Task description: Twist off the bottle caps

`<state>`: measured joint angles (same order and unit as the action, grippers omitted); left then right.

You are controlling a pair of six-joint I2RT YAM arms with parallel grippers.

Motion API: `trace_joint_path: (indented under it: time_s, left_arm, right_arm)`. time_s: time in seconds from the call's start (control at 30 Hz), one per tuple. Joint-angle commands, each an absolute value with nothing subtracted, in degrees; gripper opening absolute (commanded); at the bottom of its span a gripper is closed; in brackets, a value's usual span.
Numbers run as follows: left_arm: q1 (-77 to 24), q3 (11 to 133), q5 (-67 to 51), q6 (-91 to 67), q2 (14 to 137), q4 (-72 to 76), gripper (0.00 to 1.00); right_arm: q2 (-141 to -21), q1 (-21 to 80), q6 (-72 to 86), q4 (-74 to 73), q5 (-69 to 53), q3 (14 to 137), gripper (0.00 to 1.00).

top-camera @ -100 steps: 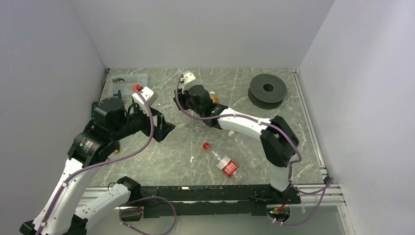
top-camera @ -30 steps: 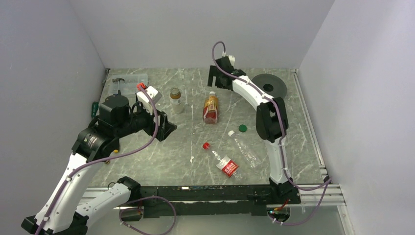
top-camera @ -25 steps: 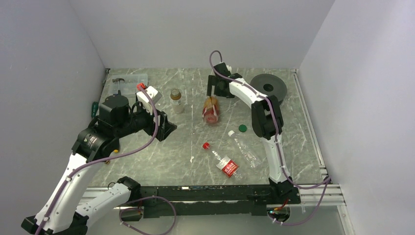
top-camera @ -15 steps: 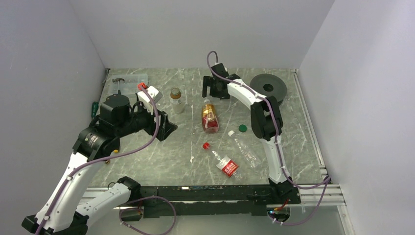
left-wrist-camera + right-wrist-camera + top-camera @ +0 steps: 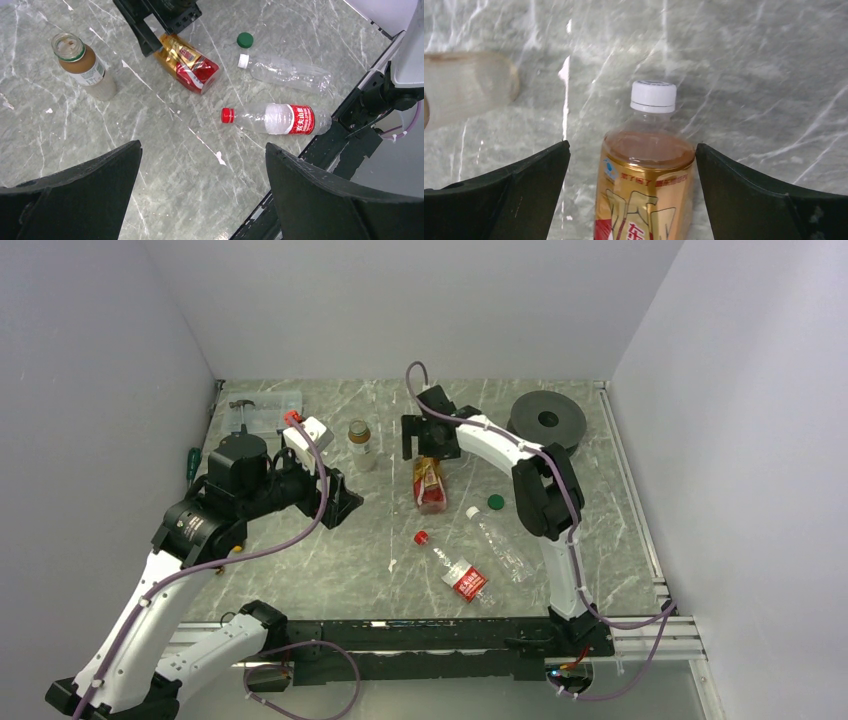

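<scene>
**Marble tabletop (image 5: 350,560): right tool over the amber bottle**

Spread wide, the right tool (image 5: 428,445) straddles the lying amber bottle (image 5: 646,185), whose long axis runs between the fingers, white cap (image 5: 653,96) just ahead. The left tool (image 5: 202,149), also spread, hangs well apart.

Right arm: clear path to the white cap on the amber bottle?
Probably yes. The right gripper is open above the amber bottle, the white cap just ahead, bare table around it; the short bottle stands aside.
</scene>
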<state>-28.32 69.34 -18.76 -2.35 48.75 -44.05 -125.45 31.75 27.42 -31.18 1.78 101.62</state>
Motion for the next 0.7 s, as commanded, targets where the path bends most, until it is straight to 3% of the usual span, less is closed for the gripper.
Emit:
trace_joint_path:
  time_s: [0.0,0.37,0.43,0.53,0.57,0.67]
  left_arm:
    - [-28.2,69.2,-19.9,-1.8,48.6,-42.0,0.99]
    - [-28.2,68.9,-20.5,-2.4,48.8,-42.2,0.99]
    - [-28.2,68.4,-20.9,-2.8,48.7,-42.0,0.99]
    - [-28.2,67.4,-21.4,-3.3,48.8,-41.4,1.00]
    - [-28.2,67.2,-21.4,-3.4,48.9,-41.2,1.00]
    - [-28.2,66.8,-21.2,-3.9,49.5,-40.2,1.00]
  right_arm:
    - [-121.7,33.2,25.7,-31.7,3.0,99.6,1.00]
    - [-125.6,35.2,24.9,-34.1,7.3,99.7,0.99]
    - [-125.3,35.5,25.1,-33.6,7.1,99.7,0.88]
    - [-124.1,35.7,25.7,-33.1,7.3,100.1,0.61]
    - [-123.6,35.7,25.7,-33.1,7.2,100.4,0.56]
    - [-121.7,35.8,26.0,-33.2,6.9,100.9,0.56]
